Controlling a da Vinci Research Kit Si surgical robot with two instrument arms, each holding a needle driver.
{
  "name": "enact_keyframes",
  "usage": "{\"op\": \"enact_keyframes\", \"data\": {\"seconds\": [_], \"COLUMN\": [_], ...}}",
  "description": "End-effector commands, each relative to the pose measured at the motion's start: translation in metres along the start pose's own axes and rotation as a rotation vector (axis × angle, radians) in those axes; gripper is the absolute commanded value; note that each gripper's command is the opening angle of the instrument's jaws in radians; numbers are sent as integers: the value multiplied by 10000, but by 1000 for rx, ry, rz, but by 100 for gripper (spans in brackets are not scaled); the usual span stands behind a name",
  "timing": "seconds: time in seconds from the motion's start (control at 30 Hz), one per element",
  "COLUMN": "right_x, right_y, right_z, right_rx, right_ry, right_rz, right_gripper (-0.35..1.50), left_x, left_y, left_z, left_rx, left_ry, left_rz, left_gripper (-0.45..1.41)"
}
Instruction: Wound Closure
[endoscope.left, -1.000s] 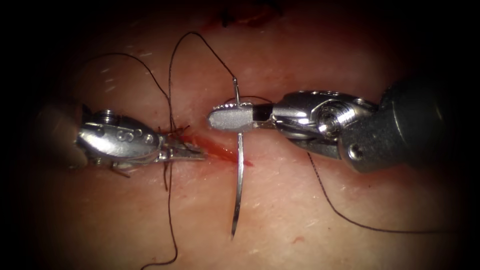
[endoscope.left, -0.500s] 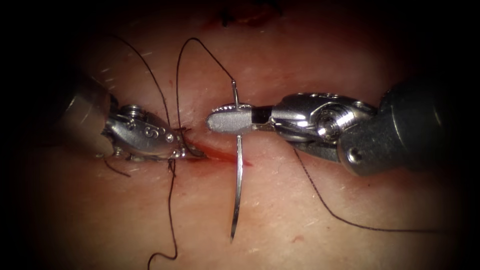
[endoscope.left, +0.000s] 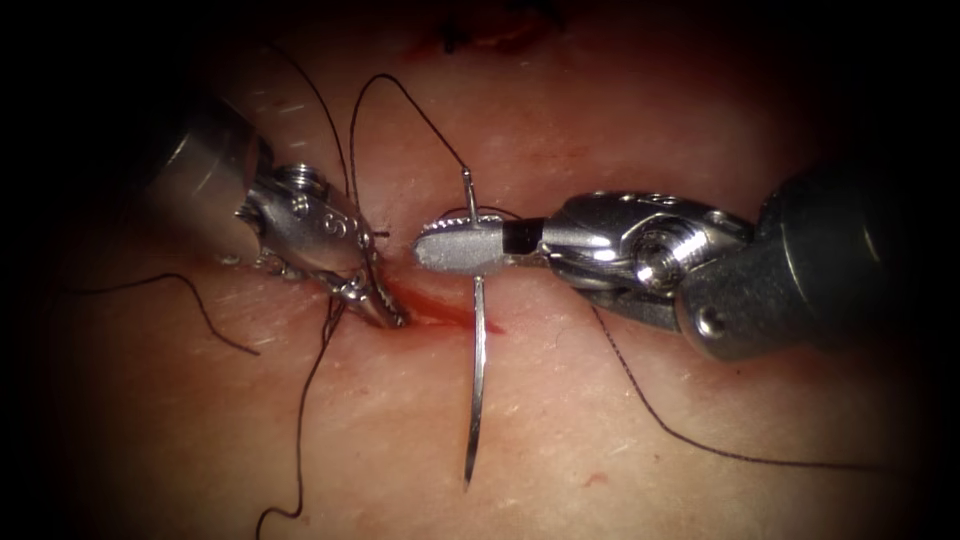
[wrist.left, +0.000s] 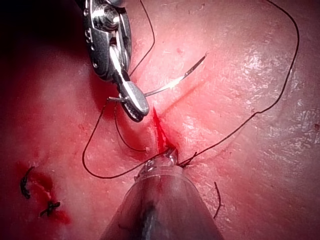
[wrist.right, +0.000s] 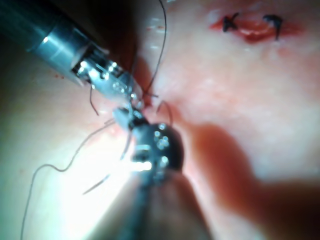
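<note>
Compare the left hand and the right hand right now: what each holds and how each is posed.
The right hand is shut on the needle near its thread end and lies level, pointing left above the cut; the left hand slants down with its tip at the cut's left end, holding no needle. The right hand's flat, broad pads are visible, while the left hand's tip sits among thread, its grip unclear. Both are metal wristed drivers over the tissue.

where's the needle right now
In the endoscope view the needle hangs in the right tool, gripped near its thread end, its free point over the tissue below the cut, right of the left tool.
</note>
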Motion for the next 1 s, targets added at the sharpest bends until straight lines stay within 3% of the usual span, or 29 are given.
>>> {"op": "enact_keyframes", "data": {"seconds": [0.03,0.33,0.63,0.77,1.0], "right_x": [-12,1,47,47,39], "right_y": [-5,2,22,19,3], "right_z": [7,5,12,22,44], "right_rx": [6,-43,-249,-328,-283], "right_ry": [1,64,117,106,78], "right_rz": [-1,-114,-503,-678,-811], "right_gripper": [-35,-35,-35,-35,-35], "left_x": [5,-11,-34,-41,-40], "left_y": [8,14,23,27,27], "left_z": [16,23,19,15,13], "left_rx": [-17,-94,-90,-97,-89], "left_ry": [-5,-71,-65,-69,-67], "left_rz": [3,-4,-2,1,3], "left_gripper": [32,37,34,34,36]}}
